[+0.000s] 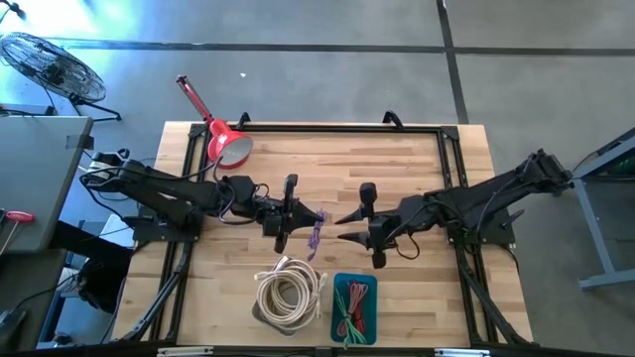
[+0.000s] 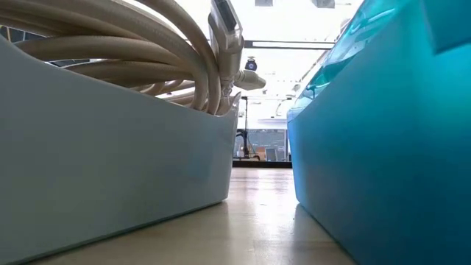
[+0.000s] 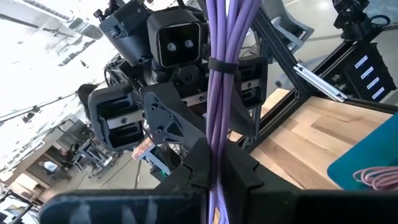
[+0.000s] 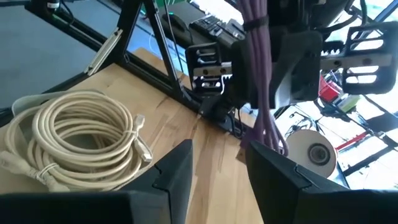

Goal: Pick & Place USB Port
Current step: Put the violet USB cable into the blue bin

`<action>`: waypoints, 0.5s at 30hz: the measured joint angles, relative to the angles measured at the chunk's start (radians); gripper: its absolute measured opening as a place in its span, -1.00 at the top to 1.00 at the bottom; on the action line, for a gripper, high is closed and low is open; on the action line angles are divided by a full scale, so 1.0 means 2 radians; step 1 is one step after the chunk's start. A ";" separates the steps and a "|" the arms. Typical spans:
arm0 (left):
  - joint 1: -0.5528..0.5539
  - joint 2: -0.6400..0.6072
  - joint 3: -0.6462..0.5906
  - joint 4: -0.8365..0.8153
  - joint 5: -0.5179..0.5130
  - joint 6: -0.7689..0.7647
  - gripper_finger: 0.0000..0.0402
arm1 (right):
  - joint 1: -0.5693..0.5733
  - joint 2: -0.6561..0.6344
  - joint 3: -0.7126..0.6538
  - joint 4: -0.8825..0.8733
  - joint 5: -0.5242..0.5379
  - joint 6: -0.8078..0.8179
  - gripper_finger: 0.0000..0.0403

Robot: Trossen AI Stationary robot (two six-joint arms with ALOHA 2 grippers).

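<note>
Grey concrete floor surrounds a pale butcher-block counter (image 1: 417,164) framed by black rails, with a red desk lamp (image 1: 226,144) at its far left corner and a floor fan (image 1: 52,67) beyond. Above the counter's middle, a purple cable bundle (image 1: 317,234), cinched by a dark tie, is hung lengthwise from the left hand (image 1: 288,220), whose fingers are clenched on it; in the left wrist view the smooth, glossy strands are seen running straight up between the dark angular fingers (image 3: 186,177). The bundle is judged to be held aloft so that it can be carried to a bin or passed across. The right hand (image 1: 349,226) is stationed just beside it, its pointed fingers spread and holding nothing, apparently readied to receive or steady the bundle. At the near edge, a coil of thick cream cable (image 1: 290,291) is laid in a pale grey bin (image 2: 118,162), and thin red and green cables (image 1: 353,305) are gathered in a teal bin (image 1: 337,283) beside it, which suggests sorting by type. Both bins are smooth-walled plastic.
</note>
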 joint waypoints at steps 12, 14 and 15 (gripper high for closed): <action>0.000 0.000 0.000 -0.004 -0.002 0.000 0.96 | -0.004 0.000 0.000 0.067 -0.042 -0.053 0.30; 0.000 0.000 0.000 -0.004 -0.004 0.001 0.96 | -0.010 0.000 0.000 0.075 -0.059 -0.054 0.30; 0.000 0.000 0.000 -0.005 -0.004 0.001 0.96 | -0.014 0.000 0.000 0.078 -0.067 -0.054 0.30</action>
